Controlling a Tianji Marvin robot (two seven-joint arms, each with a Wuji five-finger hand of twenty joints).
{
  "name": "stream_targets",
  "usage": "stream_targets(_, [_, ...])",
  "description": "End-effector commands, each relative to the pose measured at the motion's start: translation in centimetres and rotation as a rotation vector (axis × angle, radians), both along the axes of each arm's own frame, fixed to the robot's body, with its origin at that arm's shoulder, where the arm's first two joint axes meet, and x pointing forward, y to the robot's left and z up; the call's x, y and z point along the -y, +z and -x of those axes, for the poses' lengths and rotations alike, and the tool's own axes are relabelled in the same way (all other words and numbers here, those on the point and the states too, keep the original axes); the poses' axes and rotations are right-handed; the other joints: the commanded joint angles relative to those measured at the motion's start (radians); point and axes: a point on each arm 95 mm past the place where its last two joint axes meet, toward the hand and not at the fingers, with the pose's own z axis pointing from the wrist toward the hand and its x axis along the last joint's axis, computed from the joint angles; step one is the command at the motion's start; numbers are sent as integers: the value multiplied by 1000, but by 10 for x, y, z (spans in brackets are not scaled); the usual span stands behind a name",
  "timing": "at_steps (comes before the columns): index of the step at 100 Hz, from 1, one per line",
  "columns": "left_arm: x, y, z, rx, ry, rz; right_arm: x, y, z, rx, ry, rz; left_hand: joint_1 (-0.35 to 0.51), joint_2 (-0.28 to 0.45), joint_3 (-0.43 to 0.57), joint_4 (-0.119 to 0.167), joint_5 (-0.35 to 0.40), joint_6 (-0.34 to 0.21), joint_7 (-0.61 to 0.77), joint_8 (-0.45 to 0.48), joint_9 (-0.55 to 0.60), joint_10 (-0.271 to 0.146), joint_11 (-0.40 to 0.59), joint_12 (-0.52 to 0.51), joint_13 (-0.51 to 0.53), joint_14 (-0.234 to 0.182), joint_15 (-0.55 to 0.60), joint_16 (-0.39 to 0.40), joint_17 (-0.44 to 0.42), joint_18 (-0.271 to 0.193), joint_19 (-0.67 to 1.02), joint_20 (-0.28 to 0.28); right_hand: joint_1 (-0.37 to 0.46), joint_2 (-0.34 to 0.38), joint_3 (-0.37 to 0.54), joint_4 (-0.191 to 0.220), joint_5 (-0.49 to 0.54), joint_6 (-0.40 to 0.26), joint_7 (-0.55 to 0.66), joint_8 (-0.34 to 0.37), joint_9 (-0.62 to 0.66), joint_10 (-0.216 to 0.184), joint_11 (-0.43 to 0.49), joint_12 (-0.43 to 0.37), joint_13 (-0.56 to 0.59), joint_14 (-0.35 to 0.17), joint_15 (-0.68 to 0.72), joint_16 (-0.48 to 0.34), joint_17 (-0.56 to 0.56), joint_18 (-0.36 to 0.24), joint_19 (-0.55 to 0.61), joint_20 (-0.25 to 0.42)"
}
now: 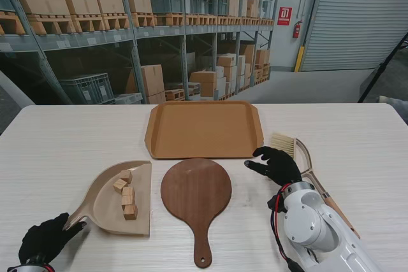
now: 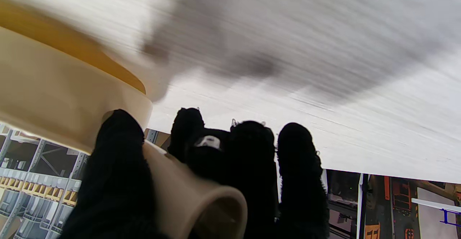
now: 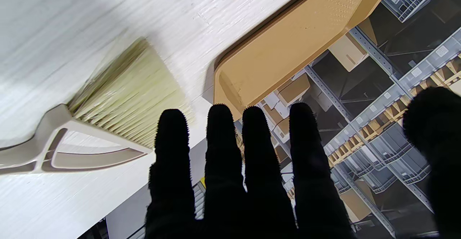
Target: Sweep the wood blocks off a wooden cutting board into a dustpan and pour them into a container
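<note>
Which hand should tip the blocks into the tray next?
Left. The left hand already grips the dustpan handle, with the wood blocks inside. The right hand is open beside the brush.

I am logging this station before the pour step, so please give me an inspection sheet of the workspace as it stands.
Surface: pale wood-grain table.
Job's things: five wood blocks in the dustpan; cutting board bare; tray empty; brush lying flat.
Clutter: nothing seen.
Hands: left hand shut on the dustpan handle; right hand open, beside the brush.
Cables: red and black wires at the right wrist.
Surroundings: warehouse shelving with boxes and crates; roller door.
</note>
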Motion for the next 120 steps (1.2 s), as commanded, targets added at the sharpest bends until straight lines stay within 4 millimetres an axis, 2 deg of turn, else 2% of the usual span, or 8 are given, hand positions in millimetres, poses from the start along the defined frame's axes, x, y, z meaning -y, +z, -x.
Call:
stream_targets(1, [3, 4, 1, 6, 0, 19, -1, -4, 3, -16, 16, 3, 180, 140, 106, 10, 76, 63, 37, 5, 79, -109, 84, 13, 77, -123, 40, -5, 2, 34, 22, 25, -23, 16, -1, 19, -18, -26, 12, -7, 8, -27, 20, 15, 20, -12, 20, 18, 3, 38, -11, 26])
stream_targets(75, [1, 19, 1, 63, -2, 51, 0, -3, 3, -20, 29, 19, 185, 133, 105, 9, 87, 67, 35, 23, 92, -104, 87, 19, 89, -118, 49, -9, 10, 42, 24, 30, -17, 17, -7, 20, -21, -29, 13, -13, 3, -26, 17, 20, 16, -11, 20, 21, -2, 37, -14, 38])
stream_targets(96, [-4, 27, -11, 85, -18, 47, -3, -5, 4, -31, 36, -1, 184, 133, 105, 9, 91, 68, 34, 25, 94, -108, 86, 19, 91, -120, 50, -10, 12, 41, 26, 31, -15, 17, -7, 20, -20, -28, 13, -14, 4, -26, 16, 20, 15, -10, 20, 21, -2, 37, -15, 39])
stream_targets(120, [-9, 39, -35, 123, -43, 63, -13, -7, 9, -48, 77, -38, 183, 133, 105, 10, 93, 65, 33, 27, 96, -109, 86, 19, 93, -121, 50, -11, 15, 39, 27, 32, -14, 19, -9, 20, -20, -29, 11, -15, 6, -25, 14, 19, 16, -9, 19, 21, -2, 37, -16, 41])
